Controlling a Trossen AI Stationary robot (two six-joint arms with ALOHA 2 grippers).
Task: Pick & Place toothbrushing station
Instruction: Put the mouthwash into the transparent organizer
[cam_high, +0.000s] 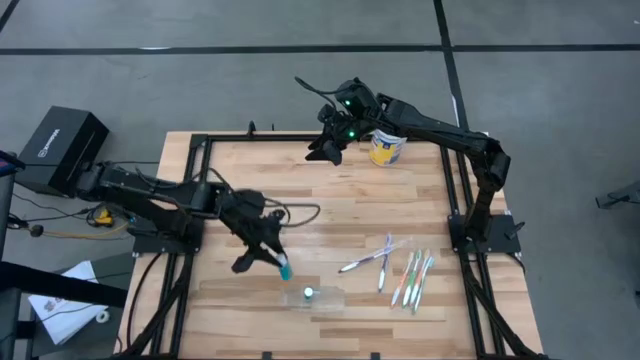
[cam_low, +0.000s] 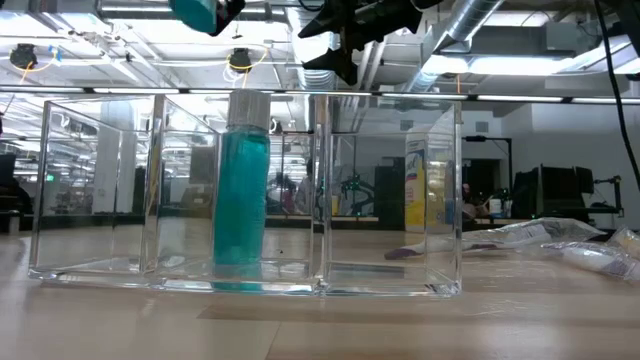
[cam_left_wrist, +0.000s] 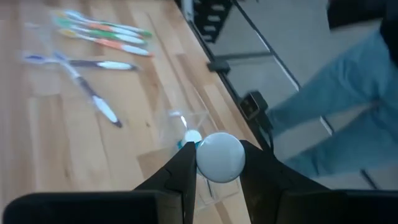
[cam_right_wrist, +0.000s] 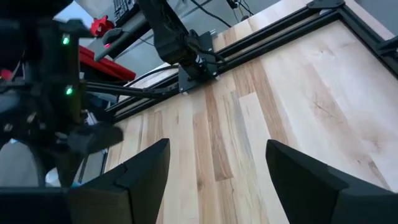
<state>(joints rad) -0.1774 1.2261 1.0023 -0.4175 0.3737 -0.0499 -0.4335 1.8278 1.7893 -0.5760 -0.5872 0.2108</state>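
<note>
The clear organiser (cam_low: 245, 190) stands at the near edge of the surface (cam_high: 330, 190), and one teal tube (cam_low: 240, 190) already stands upright in its middle compartment, white cap up. Just above and to one side of the organiser, the left pincer (cam_high: 277, 262) holds the second teal tube (cam_high: 283, 266), pinched narrow around its body below the cap. To do this step well, I judge the tube should be brought squarely over a free compartment of the organiser, kept vertical, and lowered until its base is inside the walls before the fingers release; a tilted entry could knock the standing tube or push the light organiser along the wood. The toothbrushes (cam_high: 400, 270) lie loose beside the organiser, farther toward the right arm's side, untouched, a few of them crossing. Farthest from the organiser, at the back of the surface near a yellow-and-white container (cam_high: 386, 148), the right pincer (cam_high: 325, 150) waits with its jaws wide and nothing between them. The low view alone shows the organiser's partitions and which cell is taken, plus a crumpled clear bag (cam_low: 545, 235) beside it; the left wrist view alone shows the held tube's white cap (cam_left_wrist: 219, 157) lined up almost over the organiser; the high view alone gives both arms' positions at once.
</note>
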